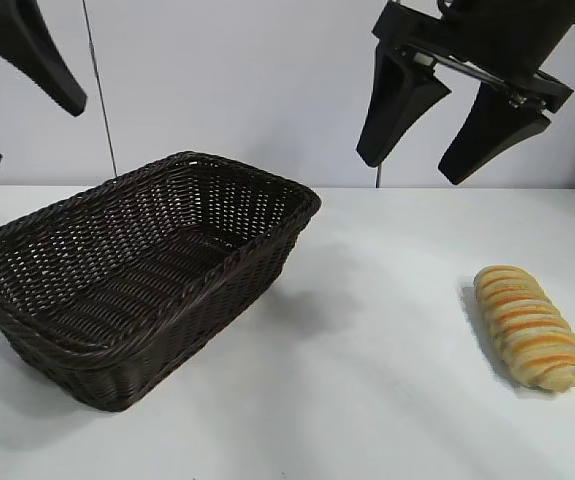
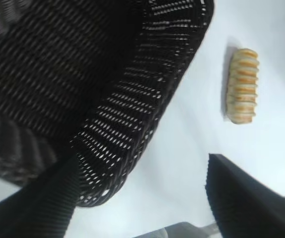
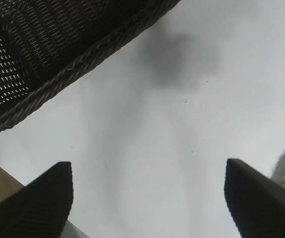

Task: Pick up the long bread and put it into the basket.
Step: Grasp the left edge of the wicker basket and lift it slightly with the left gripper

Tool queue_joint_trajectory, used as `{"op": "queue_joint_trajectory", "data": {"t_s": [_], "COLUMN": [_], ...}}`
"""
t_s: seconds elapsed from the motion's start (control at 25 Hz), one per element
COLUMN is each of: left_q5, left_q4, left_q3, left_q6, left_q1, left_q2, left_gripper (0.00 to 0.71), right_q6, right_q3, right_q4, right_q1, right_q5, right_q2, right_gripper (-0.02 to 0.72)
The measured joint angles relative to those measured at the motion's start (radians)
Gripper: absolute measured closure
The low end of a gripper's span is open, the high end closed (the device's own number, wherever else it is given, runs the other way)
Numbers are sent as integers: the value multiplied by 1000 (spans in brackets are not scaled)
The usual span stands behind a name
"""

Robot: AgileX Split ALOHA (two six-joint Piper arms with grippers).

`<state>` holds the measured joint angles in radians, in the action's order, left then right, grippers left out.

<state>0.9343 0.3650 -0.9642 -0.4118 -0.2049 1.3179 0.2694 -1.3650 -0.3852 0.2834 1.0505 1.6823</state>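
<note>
The long bread (image 1: 530, 325), golden-tan with orange stripes, lies on the white table at the right; the left wrist view shows it beyond the basket as the long bread (image 2: 242, 85). At the left sits the dark woven basket (image 1: 27, 305), with nothing inside it. High above the table between basket and bread hangs my right gripper (image 1: 412, 165), open and holding nothing. In its wrist view the right gripper (image 3: 147, 171) looks down on bare table, with the basket (image 3: 68, 67) off to one side. My left gripper (image 1: 17, 125) is raised at the far left, open, over the basket (image 2: 132, 129).
A white table (image 1: 367, 400) spreads between the basket and the bread. A plain pale wall stands behind, with a thin dark cable (image 1: 99, 90) hanging down it at the left.
</note>
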Motion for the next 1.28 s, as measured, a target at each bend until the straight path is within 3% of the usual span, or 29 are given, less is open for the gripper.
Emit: {"op": "queue_joint_trajectory", "data": {"t_s": [0.6, 0.92, 1.28], "left_q5": [-197, -253, -313], "left_q4": [-19, -19, -18], "left_q3": [176, 185, 185], "left_q6": [-225, -240, -240], "left_q1": [0, 0, 0], "left_q2": [0, 20, 162], "left_gripper": [186, 186, 186], "right_q6": [-1, -3, -3], "right_q3": [0, 0, 0], "right_q4": [0, 0, 1], "right_q1": [0, 0, 0], "right_q5": [0, 0, 1], "right_q2": [0, 0, 0], "right_gripper": [102, 102, 102]}}
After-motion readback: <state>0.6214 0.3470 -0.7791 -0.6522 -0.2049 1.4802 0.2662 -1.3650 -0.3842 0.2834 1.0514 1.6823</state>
